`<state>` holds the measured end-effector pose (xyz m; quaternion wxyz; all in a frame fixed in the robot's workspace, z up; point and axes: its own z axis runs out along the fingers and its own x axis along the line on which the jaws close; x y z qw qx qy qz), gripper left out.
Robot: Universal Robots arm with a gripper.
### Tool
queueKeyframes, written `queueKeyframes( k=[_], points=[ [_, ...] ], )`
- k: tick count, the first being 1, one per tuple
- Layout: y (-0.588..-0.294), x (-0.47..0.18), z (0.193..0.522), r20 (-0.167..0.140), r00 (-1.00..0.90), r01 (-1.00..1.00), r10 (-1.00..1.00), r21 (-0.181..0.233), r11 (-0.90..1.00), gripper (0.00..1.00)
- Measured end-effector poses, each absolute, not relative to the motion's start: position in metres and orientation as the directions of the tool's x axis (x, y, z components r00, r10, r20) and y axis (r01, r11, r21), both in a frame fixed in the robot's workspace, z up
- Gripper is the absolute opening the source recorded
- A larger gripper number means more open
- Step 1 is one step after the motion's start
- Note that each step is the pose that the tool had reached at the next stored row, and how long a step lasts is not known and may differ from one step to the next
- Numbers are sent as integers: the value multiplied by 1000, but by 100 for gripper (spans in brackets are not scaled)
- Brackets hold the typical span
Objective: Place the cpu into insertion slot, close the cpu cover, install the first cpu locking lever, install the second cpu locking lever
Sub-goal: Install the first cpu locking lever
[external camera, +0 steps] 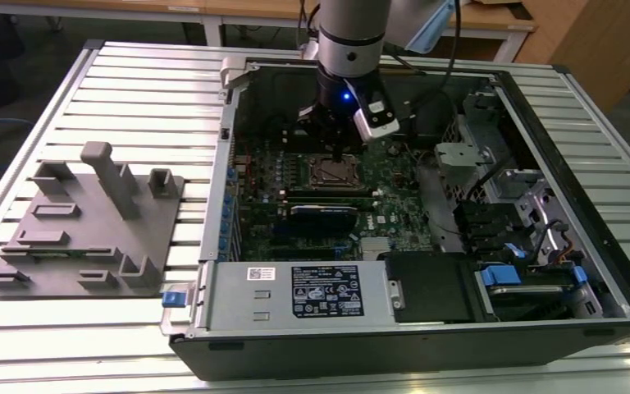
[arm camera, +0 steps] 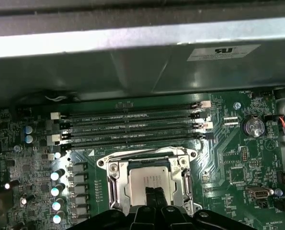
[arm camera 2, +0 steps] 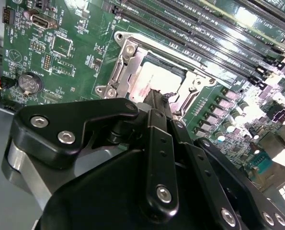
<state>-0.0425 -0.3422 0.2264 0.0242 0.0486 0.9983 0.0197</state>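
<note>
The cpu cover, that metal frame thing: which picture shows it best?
The first wrist view: the cpu cover faces the camera there. In the second wrist view the gripper overlaps its near edge. In the exterior view it is small, under the arm.

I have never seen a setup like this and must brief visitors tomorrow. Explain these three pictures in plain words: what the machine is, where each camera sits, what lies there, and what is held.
The exterior view looks down at a ribbed metal table bearing an open black computer case and a grey plastic fixture block. A silver robot arm reaches into the case. Its black gripper hangs over the small square metal-rimmed insertion slot on the green circuit board.

Both wrist views come from cameras riding on the arm. In them the fingers are pressed together, their tips over the cpu, a flat silver-grey chip lying in the slot. The hinged metal cpu cover frames it. Long black memory slots run beside it.
</note>
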Motion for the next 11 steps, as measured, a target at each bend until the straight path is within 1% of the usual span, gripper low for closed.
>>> queueKeyframes(
  k=[11],
  points=[
    [-342,-42,234,-46,-994,96,98,43,994,10]
  ],
)
